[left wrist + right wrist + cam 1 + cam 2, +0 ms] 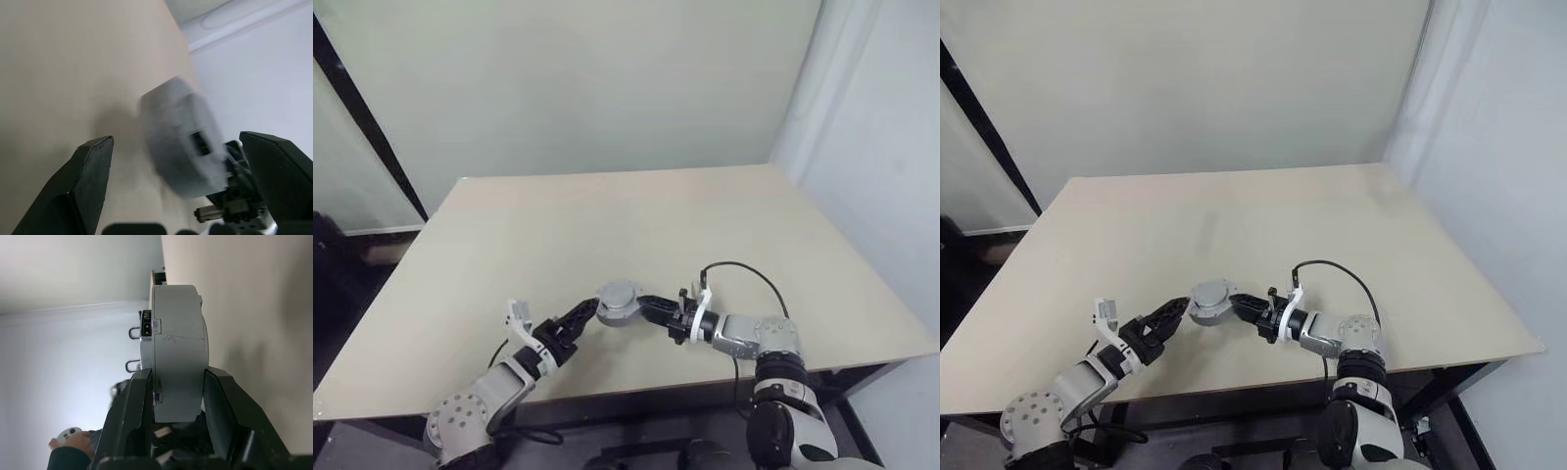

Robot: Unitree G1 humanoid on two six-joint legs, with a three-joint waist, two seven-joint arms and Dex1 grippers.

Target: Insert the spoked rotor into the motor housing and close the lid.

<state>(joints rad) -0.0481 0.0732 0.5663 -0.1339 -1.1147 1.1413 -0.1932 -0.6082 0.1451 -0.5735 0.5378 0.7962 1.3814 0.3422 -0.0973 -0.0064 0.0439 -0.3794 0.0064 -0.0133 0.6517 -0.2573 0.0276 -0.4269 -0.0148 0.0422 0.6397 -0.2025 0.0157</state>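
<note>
Table [636, 220]: pale beige top, set against a light wall, its near edge toward the robot. Motor housing [619, 302]: a round grey assembly, thick-walled and closed on its visible faces, with a small dark socket on its rim seen in the right wrist view [145, 329]; it is held up clear of the tabletop, over the near middle of the table, and throws a soft shadow on the surface beneath. The rotor and the copper windings cannot be made out; whether the lid is a separate part of this grey body cannot be told. Right gripper [651, 305]: reaches in from the right, roughly level, its two black fingers [139, 406] clamped on the opposite flat faces of the housing, which stands edge-on between them in its wrist view. A black cable [744, 269] loops above the right wrist. Left gripper [579, 313]: reaches in from the near left, its fingers [90, 171] spread wide, their tips right by the left side of the housing; its wrist view shows the housing between the two fingers with a gap on each side, not pinched. A person's hand [73, 440] in a dark sleeve, holding a small pale object, appears at the edge of the right wrist view, behind the gripper.
</note>
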